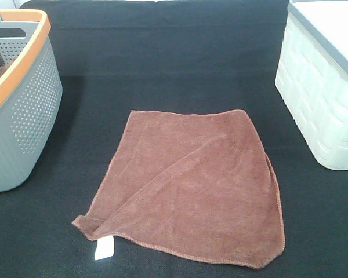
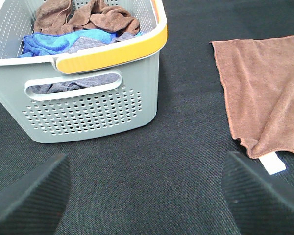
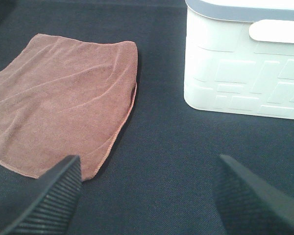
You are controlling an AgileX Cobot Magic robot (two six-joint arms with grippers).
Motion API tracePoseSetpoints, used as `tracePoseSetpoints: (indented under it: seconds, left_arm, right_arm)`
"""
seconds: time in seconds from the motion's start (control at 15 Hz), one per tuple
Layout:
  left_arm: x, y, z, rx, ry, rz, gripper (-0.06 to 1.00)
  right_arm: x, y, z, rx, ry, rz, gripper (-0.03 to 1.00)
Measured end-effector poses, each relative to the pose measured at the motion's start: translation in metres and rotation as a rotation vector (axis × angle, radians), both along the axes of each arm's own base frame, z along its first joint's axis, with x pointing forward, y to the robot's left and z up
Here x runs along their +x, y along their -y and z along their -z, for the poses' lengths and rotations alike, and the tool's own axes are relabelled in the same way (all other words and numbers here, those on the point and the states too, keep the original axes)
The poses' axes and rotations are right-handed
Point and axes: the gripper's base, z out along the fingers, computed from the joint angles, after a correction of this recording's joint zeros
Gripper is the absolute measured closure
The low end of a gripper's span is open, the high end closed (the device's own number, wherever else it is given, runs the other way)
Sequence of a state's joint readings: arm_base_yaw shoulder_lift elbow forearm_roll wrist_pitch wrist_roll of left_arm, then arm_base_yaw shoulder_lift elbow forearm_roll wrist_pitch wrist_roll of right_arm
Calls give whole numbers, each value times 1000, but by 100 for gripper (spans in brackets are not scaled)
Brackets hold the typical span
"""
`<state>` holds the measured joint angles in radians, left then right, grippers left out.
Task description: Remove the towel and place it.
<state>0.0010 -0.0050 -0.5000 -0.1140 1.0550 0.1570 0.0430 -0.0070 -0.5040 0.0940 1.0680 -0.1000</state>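
The rust-brown towel (image 1: 191, 182) lies spread flat on the black table in the middle, one corner folded under, its small white tag (image 1: 103, 248) at the near left corner. The left wrist view shows its edge (image 2: 264, 98) and tag, the right wrist view its other side (image 3: 63, 103). My left gripper (image 2: 144, 196) is open above the bare cloth-covered table between basket and towel, holding nothing. My right gripper (image 3: 147, 196) is open too, empty, between the towel and the white bin. Neither gripper shows in the high view.
A grey perforated basket with an orange rim (image 1: 23, 98) (image 2: 95, 107) stands at the left, holding bunched brown, blue and grey cloths (image 2: 83, 24). A white bin with a grey rim (image 1: 325, 87) (image 3: 245, 63) stands at the right.
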Motion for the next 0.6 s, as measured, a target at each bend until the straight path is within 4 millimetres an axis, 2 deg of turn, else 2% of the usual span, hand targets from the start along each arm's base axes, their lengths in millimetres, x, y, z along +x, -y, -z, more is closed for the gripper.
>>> tracePoseSetpoints:
  seconds: [0.6]
  left_arm:
    - [0, 0, 0, 0, 0, 0, 14]
  right_arm:
    - [0, 0, 0, 0, 0, 0, 26]
